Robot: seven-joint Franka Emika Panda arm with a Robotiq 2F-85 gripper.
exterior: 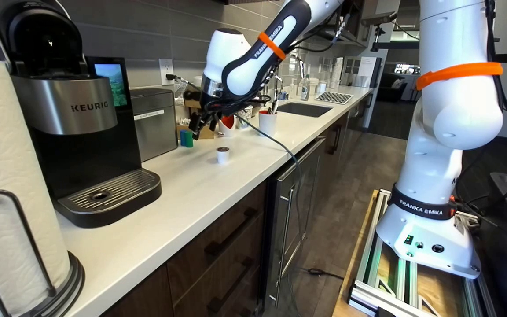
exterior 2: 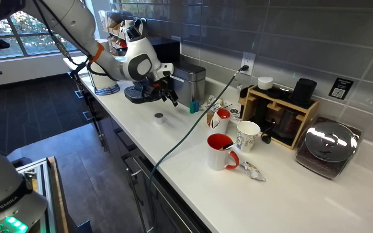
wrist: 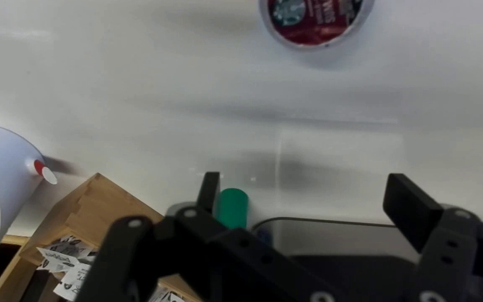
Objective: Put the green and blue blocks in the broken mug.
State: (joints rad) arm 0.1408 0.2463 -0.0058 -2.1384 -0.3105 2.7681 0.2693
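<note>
The green block (exterior: 189, 139) and the blue block (exterior: 182, 138) stand side by side on the counter by the metal box; both also show in an exterior view, green (exterior 2: 192, 107) and blue (exterior 2: 197, 105). My gripper (wrist: 306, 188) is open and empty above the counter. In the wrist view the green block (wrist: 233, 207) is beside the inner side of the left finger, which hides its lower part. The blue block is mostly hidden there; a dark blue patch may be its reflection. The broken mug (exterior 2: 221, 127), white with red inside and a jagged rim, stands upright; it also shows in the wrist view (wrist: 11, 167).
A coffee pod (exterior 2: 159, 119) stands near the front edge. The metal box (exterior: 154, 127) and black coffee machine (exterior: 95, 154) are close to the gripper. A red-handled mug (exterior 2: 217, 158) and paper cup (exterior 2: 246, 139) stand past the broken mug. A cable (exterior 2: 186, 136) crosses the counter.
</note>
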